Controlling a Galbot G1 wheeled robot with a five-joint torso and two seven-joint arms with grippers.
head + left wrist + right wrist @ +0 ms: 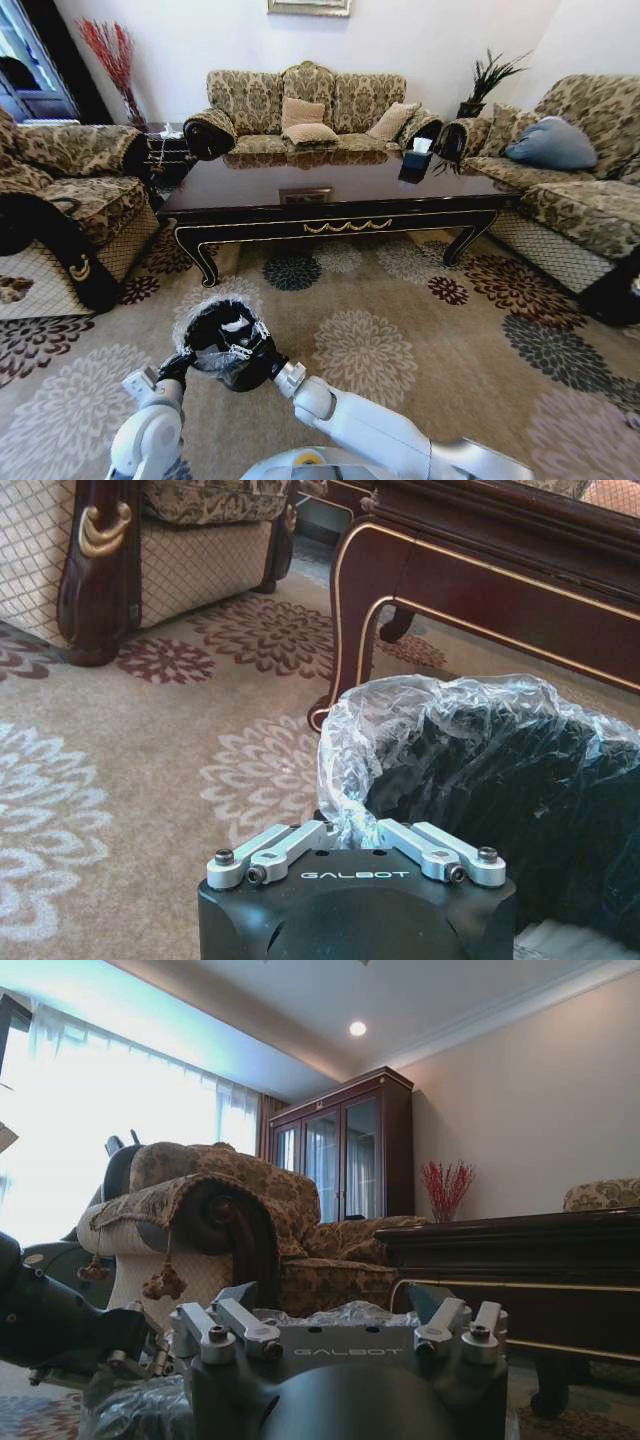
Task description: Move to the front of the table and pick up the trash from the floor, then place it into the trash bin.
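We see the bin (225, 342) on the floral carpet (400, 320) in front of the table (340, 195), near its left front leg. The left gripper (357, 825) is clamped on the bin's bag (400, 715) at the rim. The right gripper (340, 1305) sits at the bin's opposite side, fingers spread over the crinkled liner. We cannot make out any trash on the floor.
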